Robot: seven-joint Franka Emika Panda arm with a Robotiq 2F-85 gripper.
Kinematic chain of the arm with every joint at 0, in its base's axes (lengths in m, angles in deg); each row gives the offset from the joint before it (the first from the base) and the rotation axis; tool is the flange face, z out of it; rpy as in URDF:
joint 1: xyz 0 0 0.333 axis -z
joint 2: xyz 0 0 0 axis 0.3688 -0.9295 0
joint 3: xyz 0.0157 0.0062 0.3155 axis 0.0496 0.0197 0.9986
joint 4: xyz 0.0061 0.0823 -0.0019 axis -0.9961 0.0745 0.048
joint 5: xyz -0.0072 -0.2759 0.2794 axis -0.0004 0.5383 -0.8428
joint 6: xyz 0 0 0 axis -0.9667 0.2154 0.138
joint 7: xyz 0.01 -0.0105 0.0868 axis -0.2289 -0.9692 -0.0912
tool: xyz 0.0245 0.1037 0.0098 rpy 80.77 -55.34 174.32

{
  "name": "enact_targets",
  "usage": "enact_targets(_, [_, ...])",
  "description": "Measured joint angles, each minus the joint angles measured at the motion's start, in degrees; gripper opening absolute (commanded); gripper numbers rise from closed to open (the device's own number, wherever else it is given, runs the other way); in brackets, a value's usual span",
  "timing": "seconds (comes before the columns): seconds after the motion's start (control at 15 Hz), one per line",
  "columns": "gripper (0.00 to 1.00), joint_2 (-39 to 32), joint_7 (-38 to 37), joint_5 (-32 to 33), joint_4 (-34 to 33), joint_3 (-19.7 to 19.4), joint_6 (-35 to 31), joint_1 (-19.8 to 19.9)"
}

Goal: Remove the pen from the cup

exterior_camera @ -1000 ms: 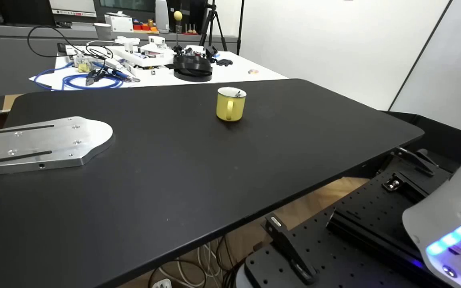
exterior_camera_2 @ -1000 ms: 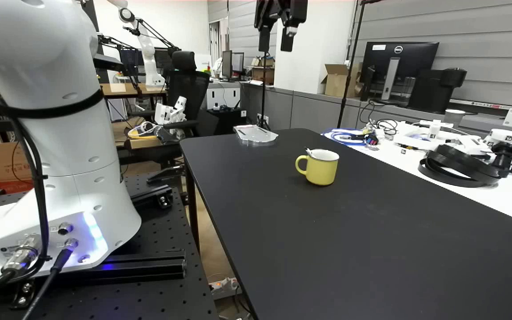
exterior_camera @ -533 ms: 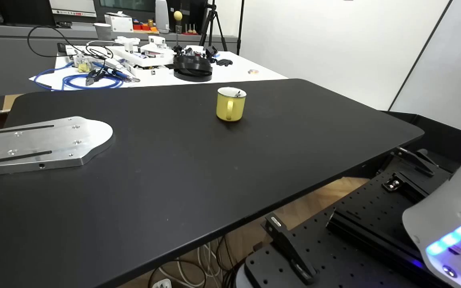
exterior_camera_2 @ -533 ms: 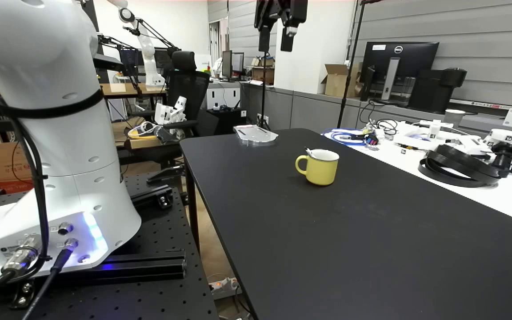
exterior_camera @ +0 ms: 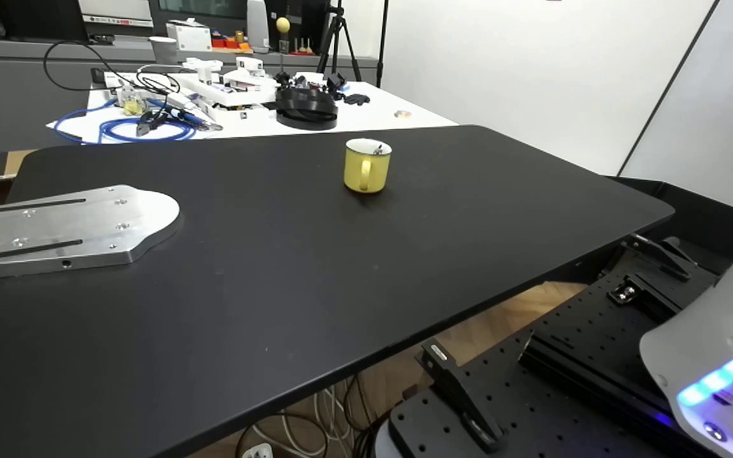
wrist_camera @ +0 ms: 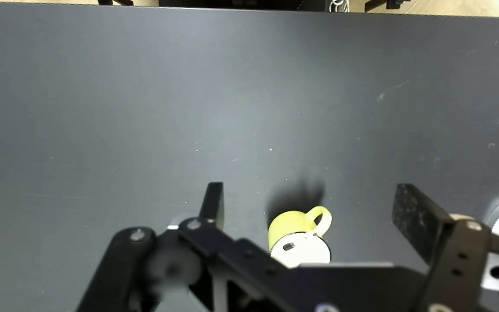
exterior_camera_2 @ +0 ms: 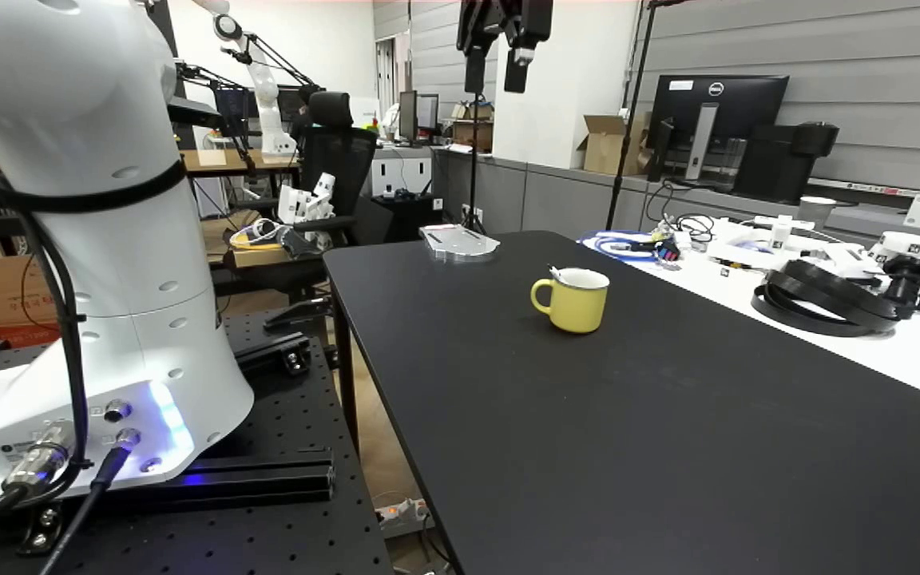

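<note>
The yellow cup (exterior_camera: 355, 170) stands upright on the black table, its handle turned to the robot's side. It also shows in an exterior view (exterior_camera_2: 580, 310) and in the wrist view (wrist_camera: 288, 222). The pen leans inside the cup, and its pale upper end (exterior_camera_2: 557, 274) sticks slightly over the rim by the handle. A dark part of the pen (wrist_camera: 289, 246) shows inside the cup in the wrist view. My gripper (exterior_camera_2: 495, 78) is open and empty, high above the table. In the wrist view the cup lies between the open gripper's (wrist_camera: 310, 190) fingers, well below them; its lower edge is hidden.
A flat silver metal plate (exterior_camera: 67, 222) lies at one end of the black table (exterior_camera: 265, 267). Beyond the long edge stands a white table (exterior_camera_2: 915, 367) with cables, white parts and a black round object (exterior_camera_2: 823, 295). The robot base (exterior_camera_2: 132, 351) stands on the opposite side.
</note>
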Motion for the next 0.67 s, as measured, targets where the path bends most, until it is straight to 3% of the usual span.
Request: enact_targets(0.67, [1.0, -0.9, 0.0, -0.1, -0.1, 0.0, -0.3, 0.0])
